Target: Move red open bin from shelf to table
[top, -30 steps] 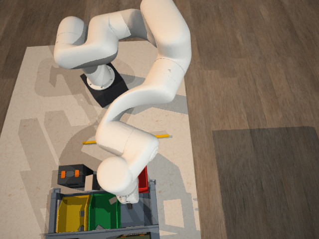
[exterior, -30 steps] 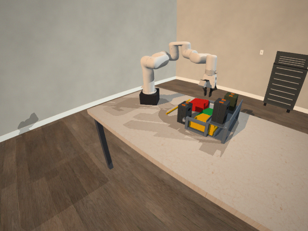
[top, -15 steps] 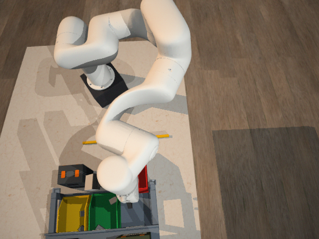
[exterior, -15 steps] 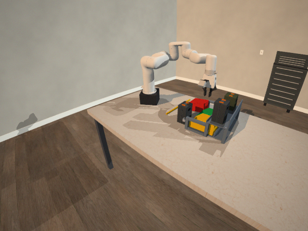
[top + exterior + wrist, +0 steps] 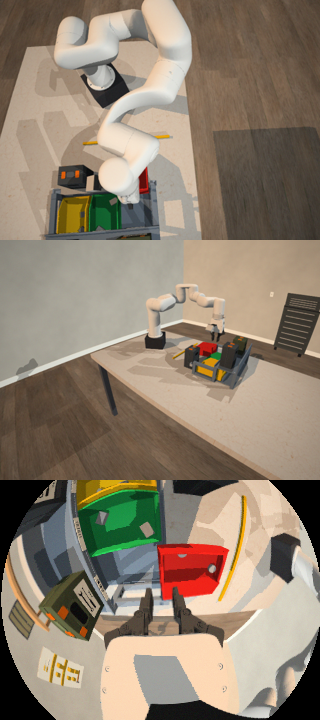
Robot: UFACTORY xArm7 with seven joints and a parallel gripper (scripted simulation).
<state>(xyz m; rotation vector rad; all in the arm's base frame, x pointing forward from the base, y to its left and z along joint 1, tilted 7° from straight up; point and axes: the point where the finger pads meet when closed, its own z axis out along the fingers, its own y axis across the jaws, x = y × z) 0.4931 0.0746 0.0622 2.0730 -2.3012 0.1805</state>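
The red bin [image 5: 143, 180] [image 5: 206, 349] [image 5: 192, 575] is outside the shelf bay, just in front of the shelf [image 5: 52, 211] [image 5: 135, 562]. Grey parts show inside it in the wrist view. Its base is hidden, so I cannot tell whether it lies flat or touches the shelf. The gripper [image 5: 215, 339] [image 5: 162, 591] is partly open and empty, pointing down above the shelf beside the red bin. The green bin [image 5: 103, 217] [image 5: 216, 356] [image 5: 120, 520] and yellow bin [image 5: 72, 211] [image 5: 206, 370] [image 5: 110, 485] stand side by side on the shelf with parts in them.
A black case [image 5: 71, 176] [image 5: 189, 358] and a small light box stand before the shelf. A yellow bar [image 5: 162, 136] [image 5: 240, 540] lies on the table beyond the red bin. A dark case [image 5: 228, 357] and an olive case [image 5: 240, 344] [image 5: 70, 605] rise at the shelf's back.
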